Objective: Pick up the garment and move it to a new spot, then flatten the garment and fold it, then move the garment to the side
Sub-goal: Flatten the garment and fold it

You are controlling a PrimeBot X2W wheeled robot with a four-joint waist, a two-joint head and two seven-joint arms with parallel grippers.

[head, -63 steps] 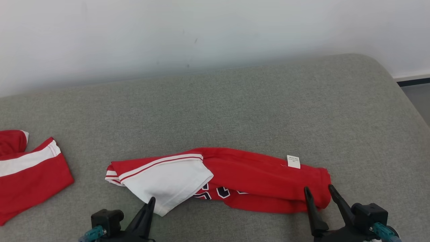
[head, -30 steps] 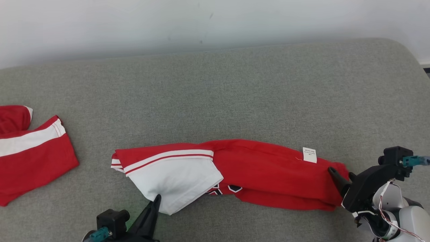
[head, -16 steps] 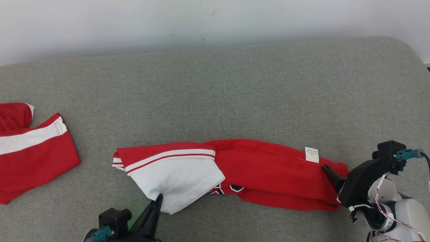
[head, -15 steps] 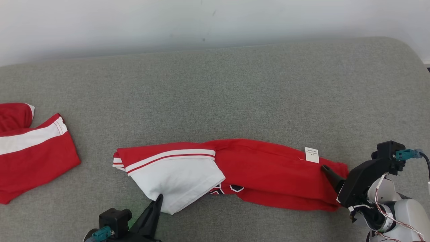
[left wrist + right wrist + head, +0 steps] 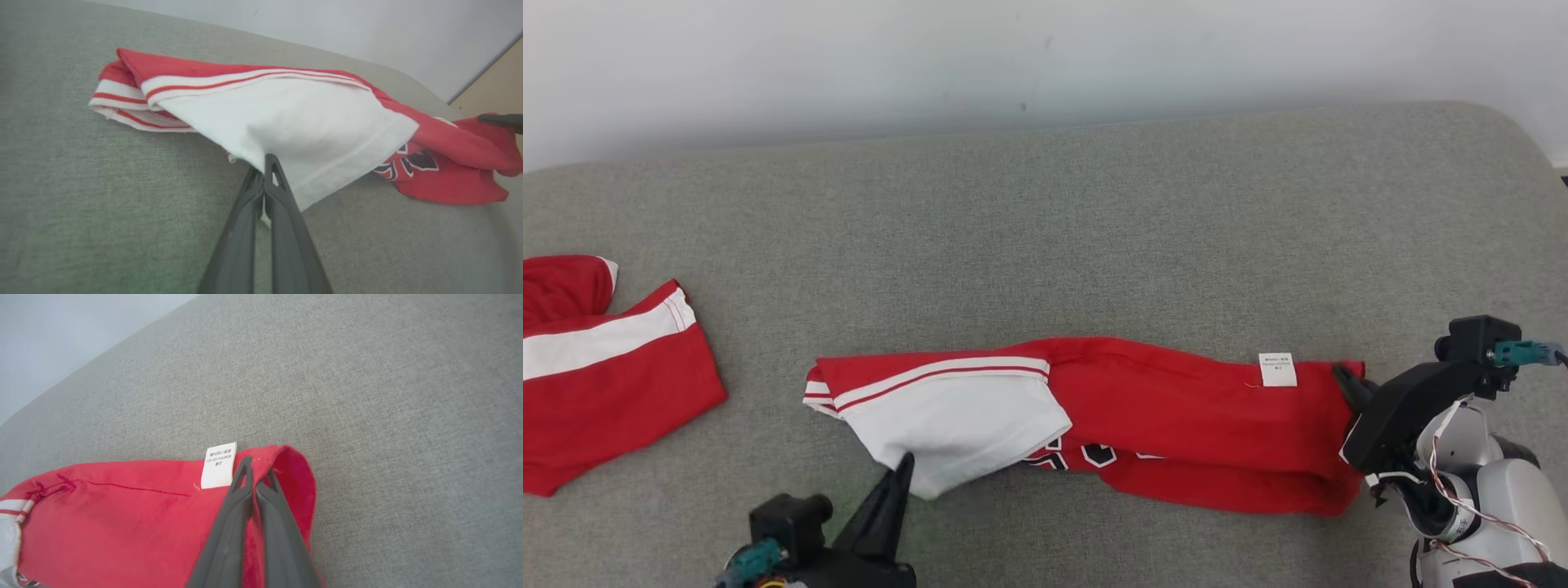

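Grey fabric covers the padded surface (image 5: 1094,229), which runs back to a pale wall (image 5: 1013,57). Seen from the head, the garment (image 5: 1176,425), red with a white sleeve and dark lettering, lies stretched left to right along the near side. The left fingers (image 5: 897,488) meet the sleeve's near corner, and the right fingers (image 5: 1347,384) sit at the garment's right end, just beside a small white label (image 5: 1276,369). A second red and white piece of clothing (image 5: 596,384) lies well apart at the far left edge.

From the left wrist, the left fingers (image 5: 266,171) are pressed together, pinching the near edge of the white sleeve (image 5: 310,122). The garment (image 5: 449,163) trails away to the right.

From the right wrist, the right fingers (image 5: 254,477) are closed together on the red hem (image 5: 298,477), which curls up around their tips. The label (image 5: 219,464) is just to their left, and the garment (image 5: 122,522) extends left.
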